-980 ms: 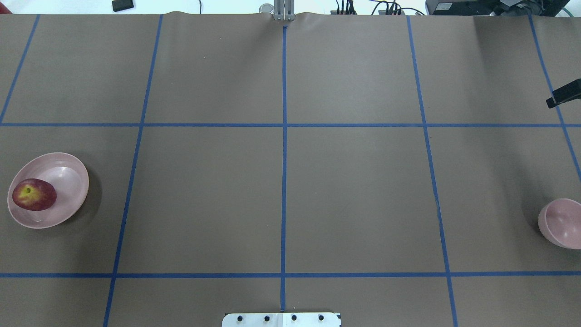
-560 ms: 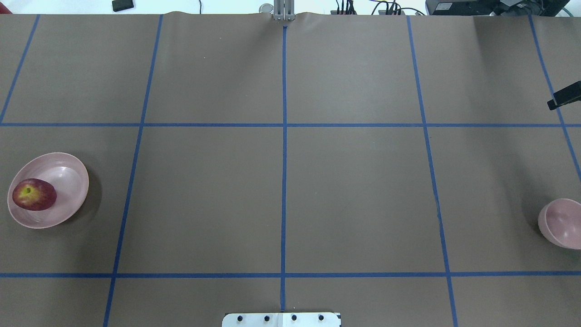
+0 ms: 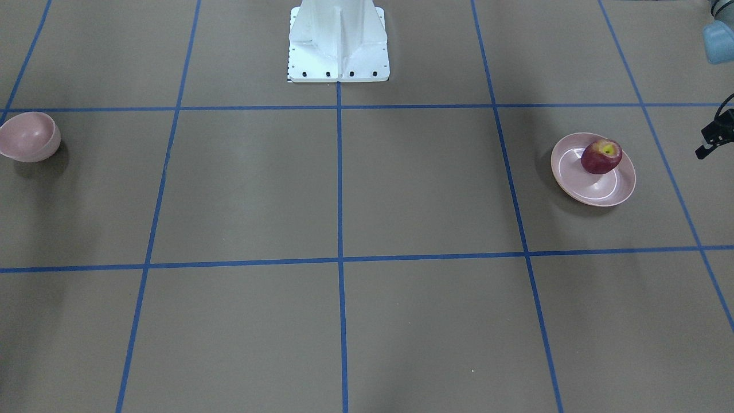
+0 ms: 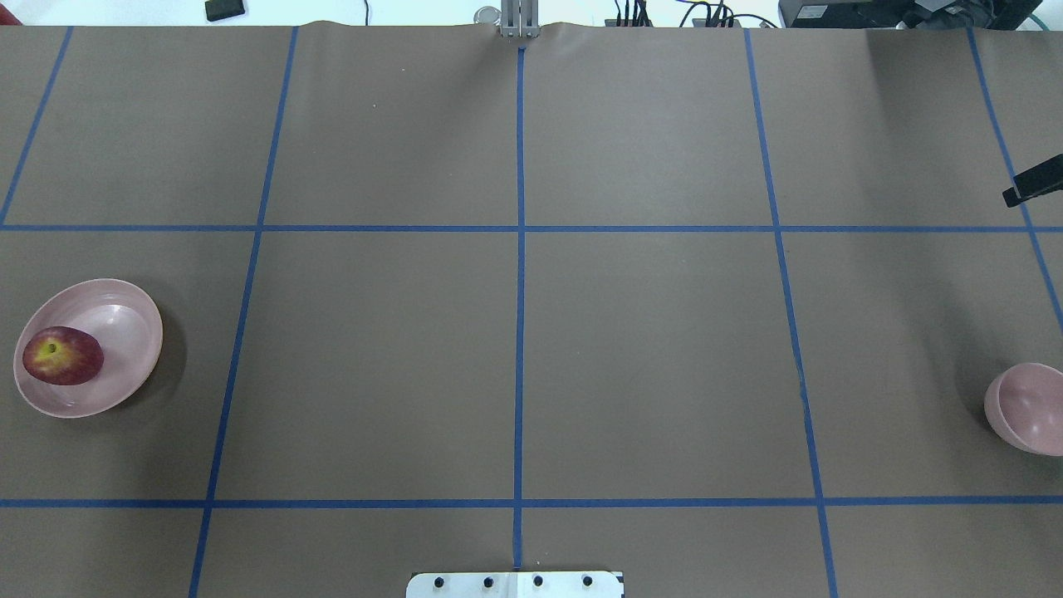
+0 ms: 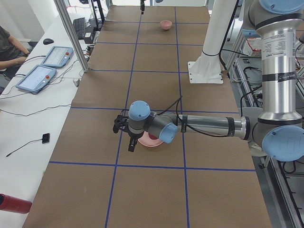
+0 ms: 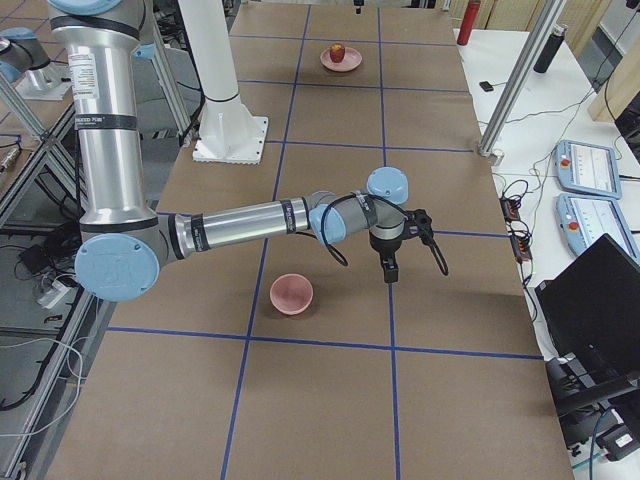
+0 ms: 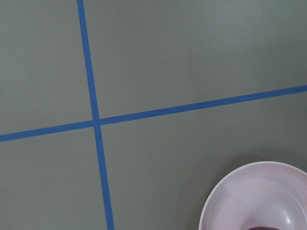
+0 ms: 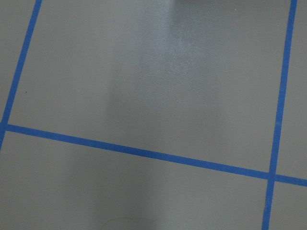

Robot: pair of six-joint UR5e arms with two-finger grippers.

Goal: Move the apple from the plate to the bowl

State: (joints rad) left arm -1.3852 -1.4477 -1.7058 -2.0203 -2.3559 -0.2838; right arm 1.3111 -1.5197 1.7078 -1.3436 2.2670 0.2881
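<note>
The dark red apple [image 4: 62,355] lies on the left part of the pale pink plate [image 4: 124,332] at the table's left end; it also shows in the front view [image 3: 601,156] on the plate [image 3: 596,186]. The small pink bowl [image 4: 1026,409] stands empty at the right end, cut by the view's edge. My left gripper [image 5: 127,137] hangs beside the plate, on its far side from the robot, and only a black part shows in the front view [image 3: 713,137]. My right gripper [image 6: 389,266] hangs beyond the bowl [image 6: 291,293]. I cannot tell whether either is open or shut.
Brown table paper with a blue tape grid [image 4: 520,228]. The white robot base [image 3: 338,40] stands at the table's near edge. An aluminium post [image 4: 518,18] is at the far edge. Operator tablets [image 5: 47,66] lie beside the table.
The right gripper's black tip at the overhead view's right edge has slid slightly down and right. The apple, plate and bowl have not moved.
</note>
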